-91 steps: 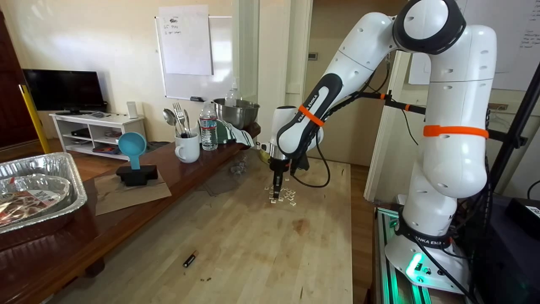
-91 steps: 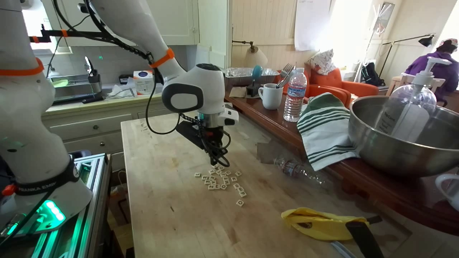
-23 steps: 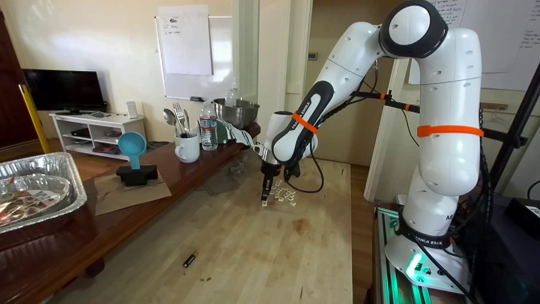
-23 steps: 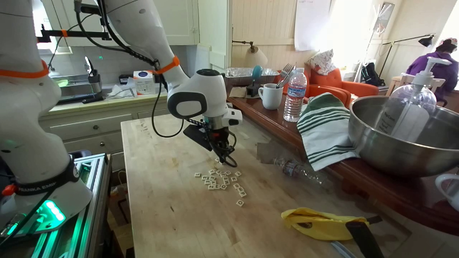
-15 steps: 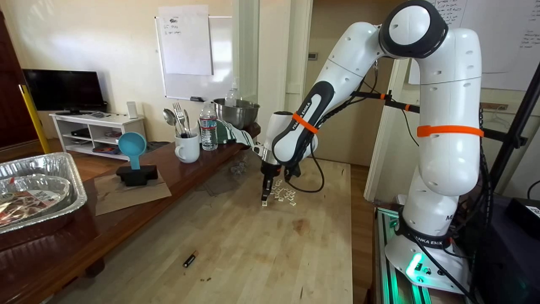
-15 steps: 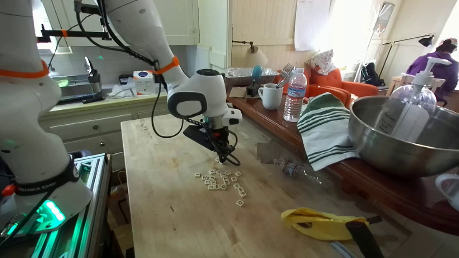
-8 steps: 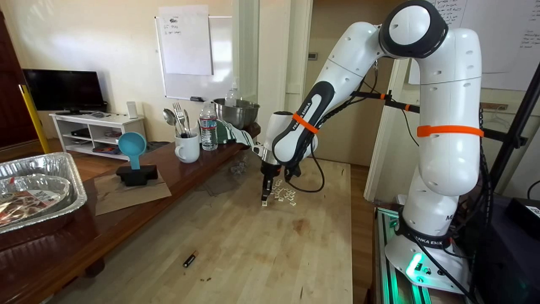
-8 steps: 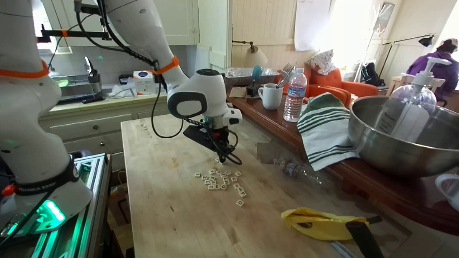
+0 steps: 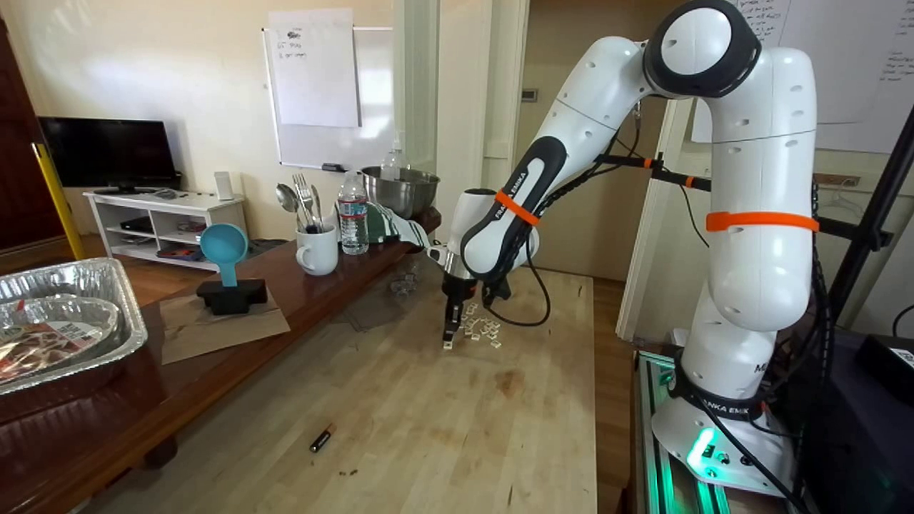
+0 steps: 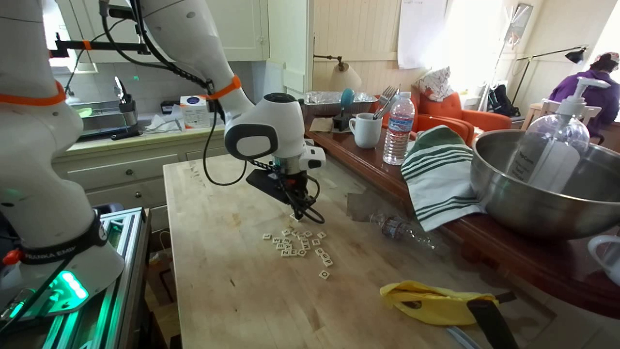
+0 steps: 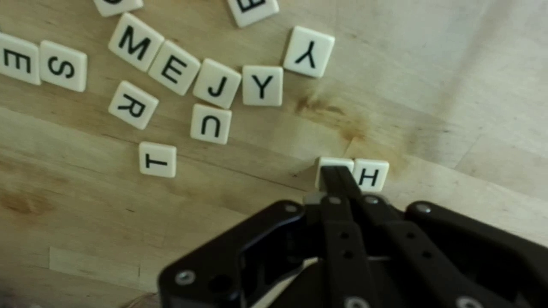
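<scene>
A pale wooden tabletop (image 9: 414, 428) spreads across the lower middle of both exterior views, with a white jointed robot arm banded in orange (image 9: 764, 171) along the right of the frame in an exterior view. A wide, round stainless-steel bowl (image 10: 533, 208) sits at the right of the frame in an exterior view, and a flattened yellow pouch (image 10: 431, 304) lies at lower right. The black two-fingered gripper (image 11: 337, 171) fills the lower middle of the wrist view, its fingers together. A black-and-copper cylindrical battery (image 9: 323, 437) lies at lower left of an exterior view. A square cream-white letter tile (image 11: 336, 161), its letter hidden, lies beneath the fingertips just right of the wrist view's centre; whether they touch it cannot be told. An H tile (image 11: 370, 175) sits just beside it on the right; a bent row of M, E, J and Y tiles (image 11: 174, 67) lies at upper left.
</scene>
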You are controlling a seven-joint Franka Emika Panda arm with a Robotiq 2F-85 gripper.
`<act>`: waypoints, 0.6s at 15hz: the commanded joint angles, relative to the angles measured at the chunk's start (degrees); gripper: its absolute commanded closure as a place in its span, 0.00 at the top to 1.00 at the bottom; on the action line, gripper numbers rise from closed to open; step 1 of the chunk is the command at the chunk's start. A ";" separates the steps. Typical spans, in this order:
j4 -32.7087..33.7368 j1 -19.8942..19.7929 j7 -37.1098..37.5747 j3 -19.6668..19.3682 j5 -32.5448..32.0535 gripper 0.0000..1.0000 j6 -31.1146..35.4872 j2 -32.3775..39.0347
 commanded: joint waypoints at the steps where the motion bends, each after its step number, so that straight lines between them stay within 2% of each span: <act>1: -2.28 -0.78 -2.30 1.44 2.42 0.00 -0.07 -0.58; 9: -3.93 -1.17 -3.07 1.51 4.27 0.00 0.63 -3.13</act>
